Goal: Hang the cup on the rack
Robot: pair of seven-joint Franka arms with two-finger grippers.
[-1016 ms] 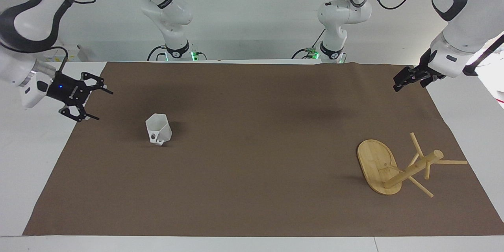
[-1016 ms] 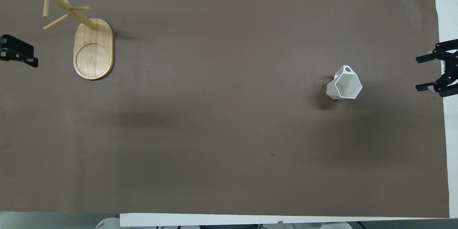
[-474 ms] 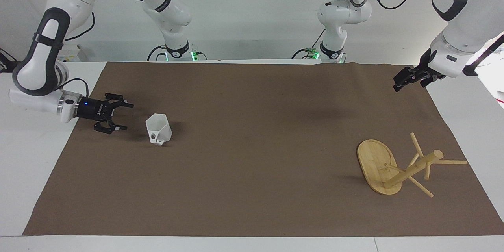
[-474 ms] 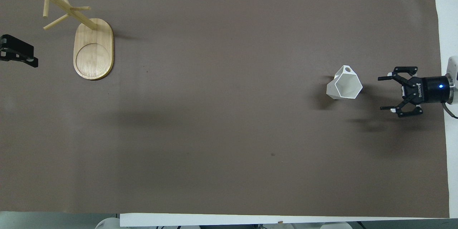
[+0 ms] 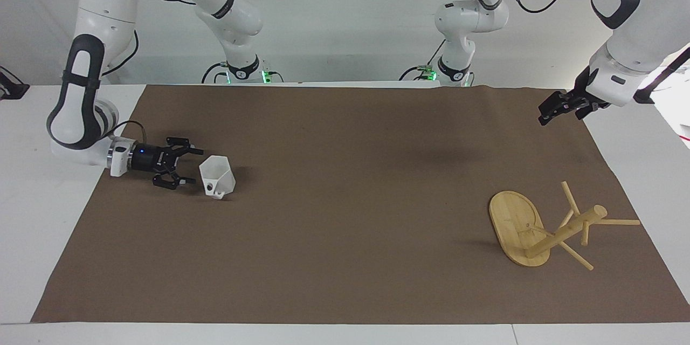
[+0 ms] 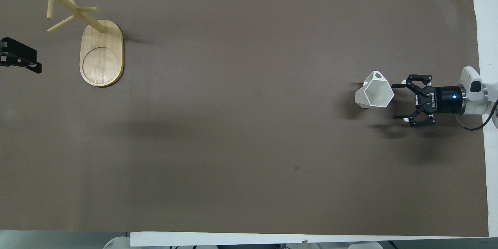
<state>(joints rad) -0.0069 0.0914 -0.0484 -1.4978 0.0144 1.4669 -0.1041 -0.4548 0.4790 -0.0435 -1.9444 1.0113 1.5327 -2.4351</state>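
Observation:
The white faceted cup stands upright on the brown mat toward the right arm's end, its small handle with a hole on the side away from the robots. My right gripper lies low and level beside it, open and pointing at it. The fingertips are just short of the cup's wall and nothing is between them. The bamboo rack stands on its oval base toward the left arm's end. My left gripper waits in the air over the mat's end, open and empty.
The brown mat covers most of the white table. Only the cup and the rack are on it. A wide bare stretch of mat lies between them.
The right arm has swung down and in from the table's end, bringing its open gripper low and close up to the cup. The left arm, the cup and the rack have not moved.

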